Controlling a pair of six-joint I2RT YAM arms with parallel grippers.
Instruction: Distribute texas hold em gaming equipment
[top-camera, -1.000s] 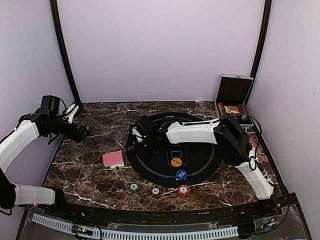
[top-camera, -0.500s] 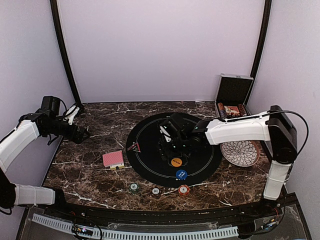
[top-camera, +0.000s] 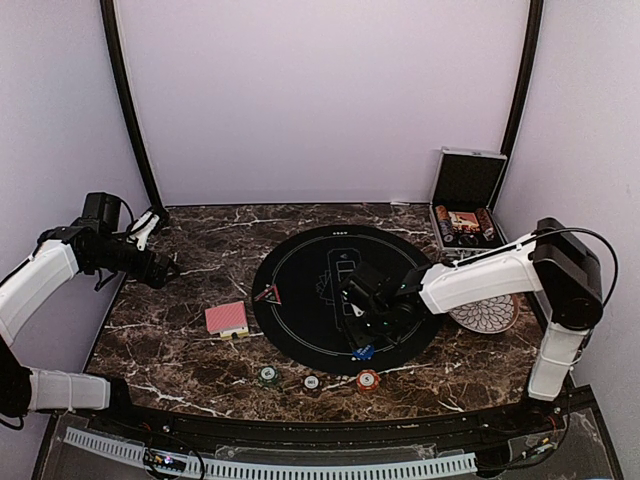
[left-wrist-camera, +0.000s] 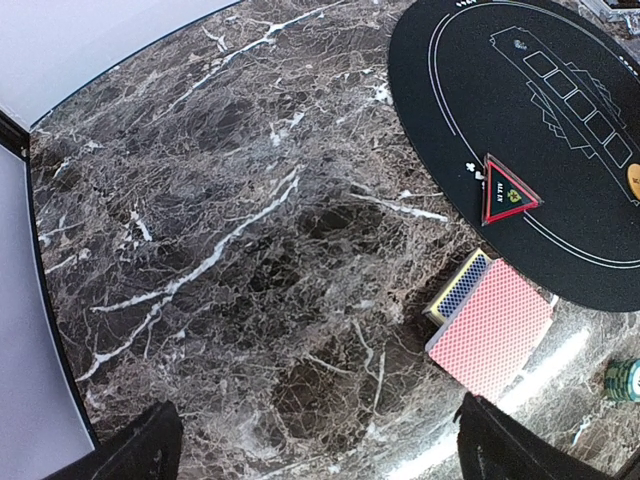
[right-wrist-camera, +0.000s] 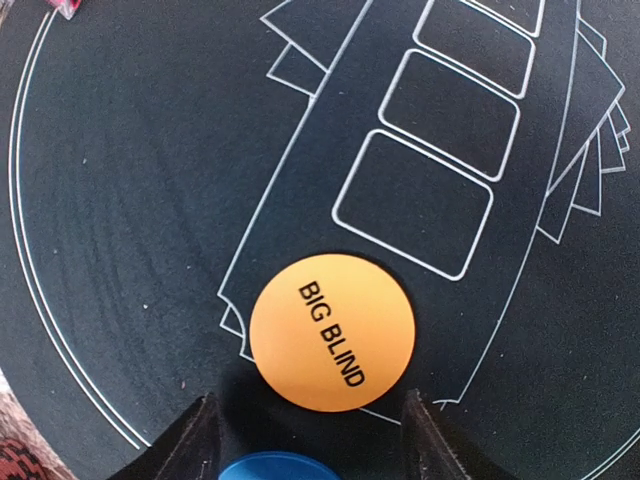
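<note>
My right gripper (right-wrist-camera: 312, 440) hangs open low over the black round mat (top-camera: 300, 320), its fingertips just short of the orange "BIG BLIND" button (right-wrist-camera: 332, 332). Nothing sits between its fingers. A blue button (top-camera: 363, 352) lies right in front of it. In the top view the right gripper (top-camera: 364, 318) hides the orange button. A red-backed card deck (left-wrist-camera: 492, 325) lies left of the mat. A red triangle marker (top-camera: 267, 294) rests on the mat's left edge. Green (top-camera: 267, 375), black (top-camera: 311, 382) and red (top-camera: 368, 380) chips lie near the front. My left gripper (top-camera: 160, 268) is open, off at the far left.
The open silver-edged case (top-camera: 465, 205) stands at the back right with chips and cards inside. A white patterned plate (top-camera: 492, 314) lies right of the mat, partly under my right arm. A blue-and-yellow box edge (left-wrist-camera: 458, 290) shows beside the deck.
My right gripper left the red triangle marker on the mat's left edge, then swung right and toward the front, and now hangs over the orange button. The left arm stayed put.
</note>
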